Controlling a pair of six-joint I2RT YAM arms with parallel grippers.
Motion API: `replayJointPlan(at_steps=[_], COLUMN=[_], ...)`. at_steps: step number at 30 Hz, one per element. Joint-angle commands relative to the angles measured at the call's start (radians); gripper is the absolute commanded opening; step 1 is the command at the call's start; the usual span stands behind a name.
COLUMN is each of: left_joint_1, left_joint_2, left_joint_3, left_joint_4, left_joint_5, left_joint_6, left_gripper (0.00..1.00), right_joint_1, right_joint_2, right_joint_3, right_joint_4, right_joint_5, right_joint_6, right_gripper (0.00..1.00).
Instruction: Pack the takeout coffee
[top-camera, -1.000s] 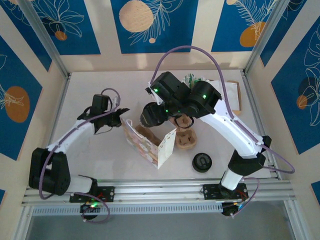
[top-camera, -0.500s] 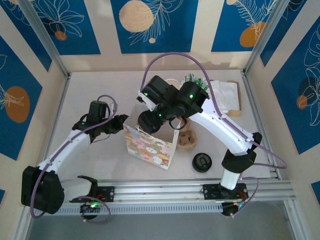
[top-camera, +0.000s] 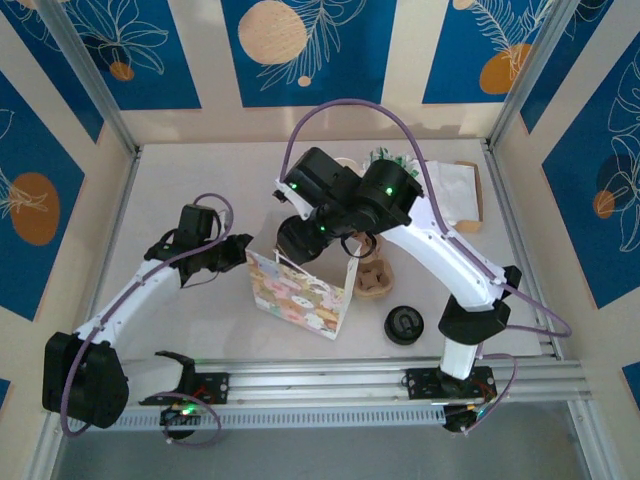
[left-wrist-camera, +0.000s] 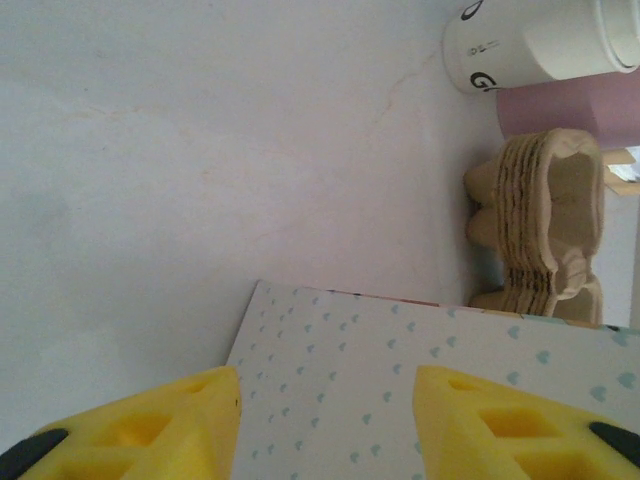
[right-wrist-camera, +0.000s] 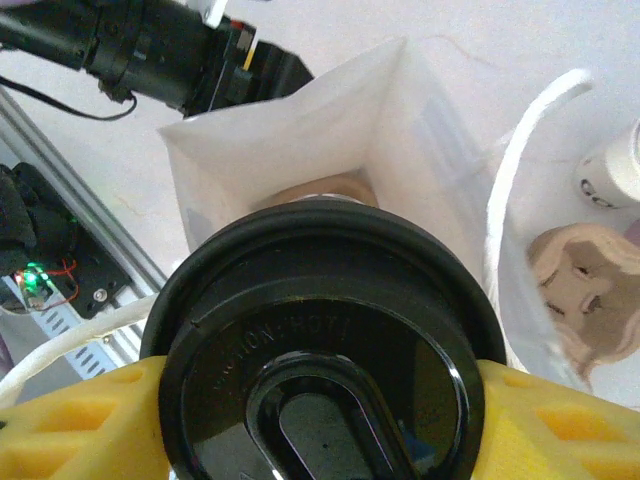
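The takeout coffee, a cup under a round black lid, is clamped between the yellow fingers of my right gripper. It hangs right over the open mouth of a white paper bag. From above, the bag stands upright mid-table with a cartoon print, and the right gripper is over its far rim. My left gripper is at the bag's left side. In the left wrist view its fingers stand apart in front of the heart-dotted bag panel, with nothing pinched between them.
A stack of pulp cup carriers lies just right of the bag. A low black lid piece sits near the front right. A white cup stands upright at the back. A tray of napkins is at the back right.
The bag went from slanted to upright. The right arm kept the cup over the bag's mouth. The left arm shifted nearer. Little has moved in the last half second.
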Motion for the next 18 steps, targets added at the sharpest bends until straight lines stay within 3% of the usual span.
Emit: replayJointPlan(at_steps=[1,18], left_joint_1=[-0.007,-0.007], left_joint_2=[-0.02,-0.029], left_joint_3=[0.017,0.014], left_joint_4=[-0.037,-0.055], left_joint_5=[-0.03,-0.036], left_joint_6=[0.031,0.029], left_gripper=[0.49,0.49], right_joint_1=[0.016,0.123], right_joint_2=[-0.048,-0.064], right_joint_3=[0.038,0.064], right_joint_4=[-0.02,-0.003], right_joint_5=[0.066,0.22], right_joint_6=[-0.02,-0.086], right_gripper=[0.61,0.59])
